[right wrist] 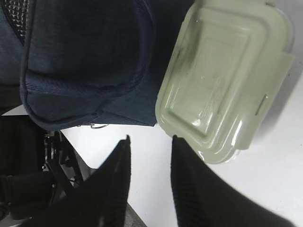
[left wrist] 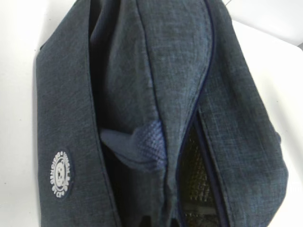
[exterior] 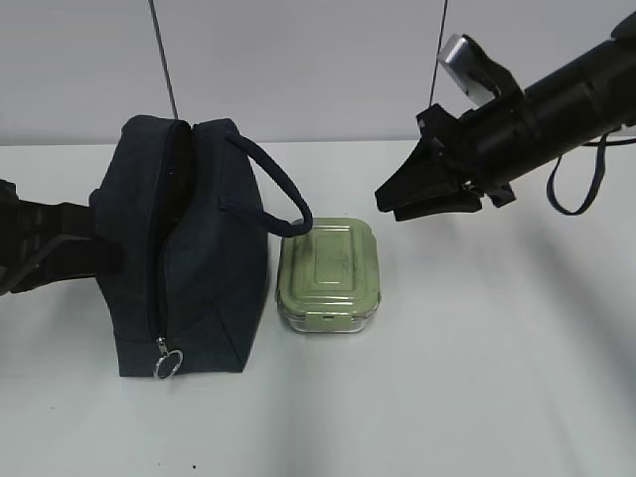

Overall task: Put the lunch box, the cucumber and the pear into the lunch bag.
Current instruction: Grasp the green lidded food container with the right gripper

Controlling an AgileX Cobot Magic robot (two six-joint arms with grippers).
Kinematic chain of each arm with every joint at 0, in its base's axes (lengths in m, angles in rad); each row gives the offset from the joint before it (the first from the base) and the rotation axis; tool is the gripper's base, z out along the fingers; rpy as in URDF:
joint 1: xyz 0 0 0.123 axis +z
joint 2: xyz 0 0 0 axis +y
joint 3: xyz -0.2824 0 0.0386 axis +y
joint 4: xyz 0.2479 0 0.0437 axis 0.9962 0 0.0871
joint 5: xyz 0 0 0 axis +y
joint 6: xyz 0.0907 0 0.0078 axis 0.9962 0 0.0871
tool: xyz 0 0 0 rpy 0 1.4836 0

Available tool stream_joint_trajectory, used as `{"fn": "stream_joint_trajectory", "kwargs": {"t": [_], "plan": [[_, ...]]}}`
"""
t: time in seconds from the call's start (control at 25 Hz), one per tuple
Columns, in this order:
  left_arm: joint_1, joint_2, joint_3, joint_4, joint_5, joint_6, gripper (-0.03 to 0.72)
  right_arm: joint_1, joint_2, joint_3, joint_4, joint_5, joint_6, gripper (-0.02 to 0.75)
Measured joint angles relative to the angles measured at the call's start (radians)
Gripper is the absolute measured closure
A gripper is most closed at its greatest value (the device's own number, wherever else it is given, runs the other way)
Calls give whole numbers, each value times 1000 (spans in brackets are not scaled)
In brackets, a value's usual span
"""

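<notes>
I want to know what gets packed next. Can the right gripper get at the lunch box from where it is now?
Probably yes. The right gripper hangs empty, jaws apart, above and behind the lunch box, with nothing between them. The only crowding is the lunch bag, whose handle arches over the box's left rear corner.
</notes>
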Motion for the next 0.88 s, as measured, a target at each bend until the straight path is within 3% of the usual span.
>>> {"fn": "stream_joint_trajectory", "kwargs": {"t": [0.52,0.88], "plan": [[0,0,0,0,1,0,702,-41,267,0,203,78,-126,500],[0,0,0,0,4,0,702,-100,276,0,185,79,-159,501]]}}
